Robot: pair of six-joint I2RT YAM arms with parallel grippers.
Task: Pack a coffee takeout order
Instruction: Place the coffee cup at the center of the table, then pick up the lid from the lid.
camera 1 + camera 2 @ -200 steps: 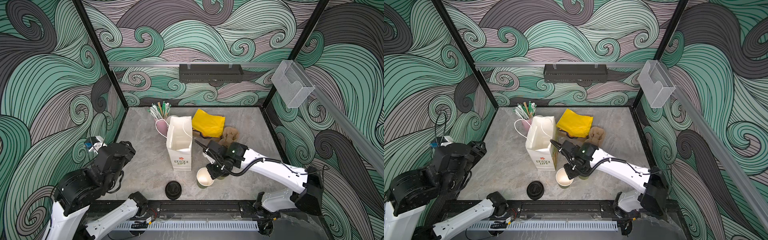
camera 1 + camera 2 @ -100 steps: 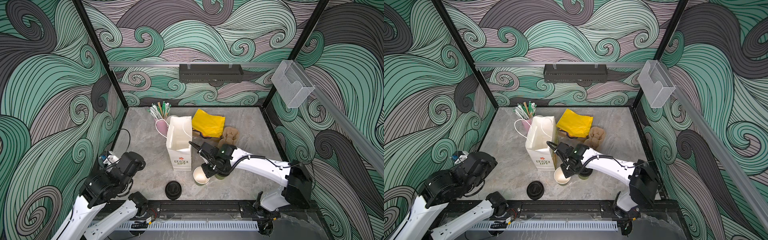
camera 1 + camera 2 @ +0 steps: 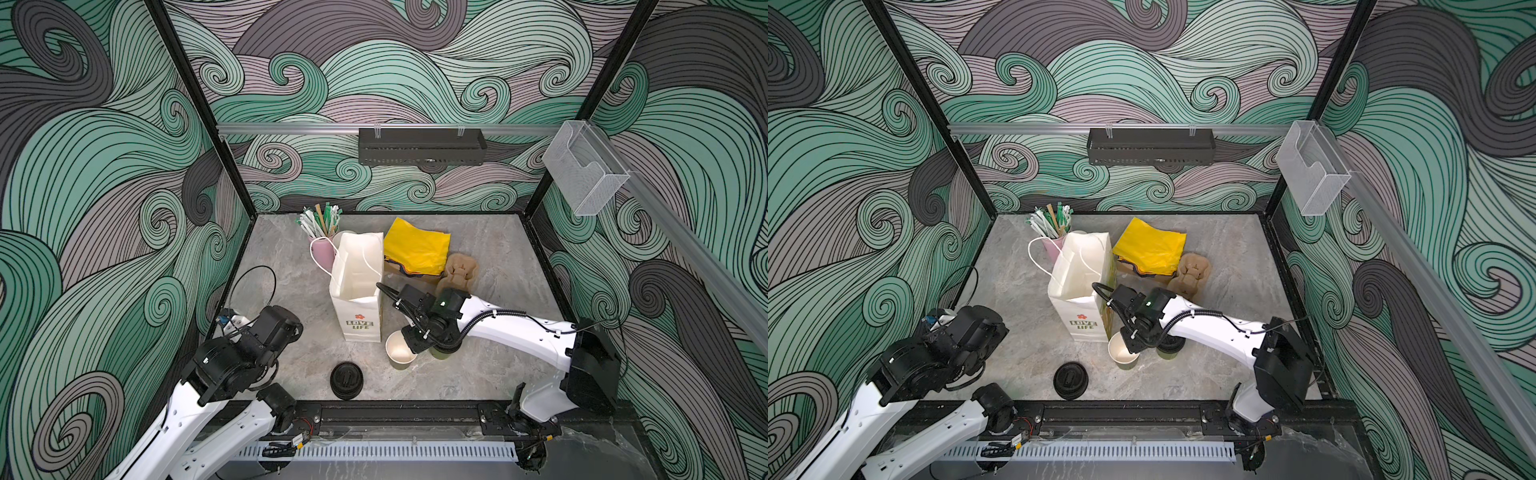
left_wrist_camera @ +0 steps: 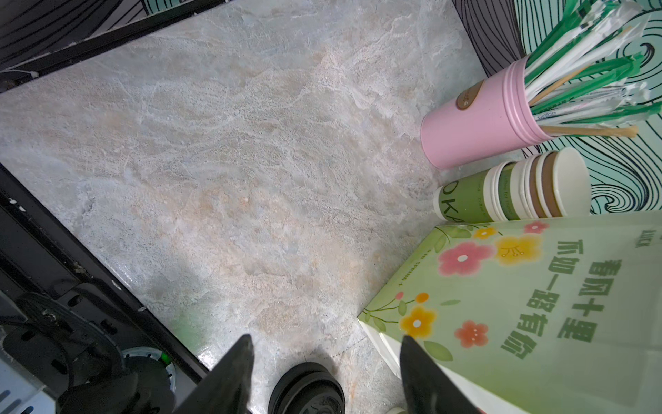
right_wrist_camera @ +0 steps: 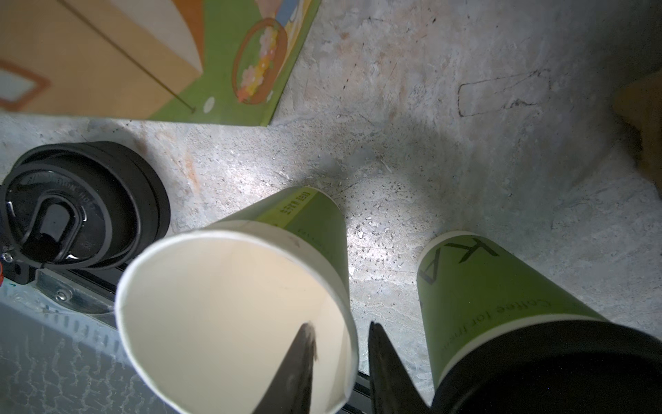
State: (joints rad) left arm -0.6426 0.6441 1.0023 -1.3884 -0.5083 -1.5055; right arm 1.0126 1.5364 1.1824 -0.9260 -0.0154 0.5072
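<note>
Parted since a moment ago, right gripper [image 5: 339, 324] jaws now loosely straddle the open cup [image 5: 233, 304] rim, one inside and one outside.
Cup stands on the bench [image 3: 291, 286] just beside the paper bag [image 3: 356, 282] and a lidded cup [image 5: 501, 304]; left gripper [image 4: 326, 338] jaws gape wide, empty, near the black lid [image 4: 306, 390].

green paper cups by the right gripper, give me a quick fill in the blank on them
The open olive-green paper cup with the cream inside has no ____ on it.
The right gripper straddles its rim, one finger inside, one ____.
The second olive-green paper cup beside it wears a round ____ plastic lid.
Missing words: lid; outside; black.
</note>
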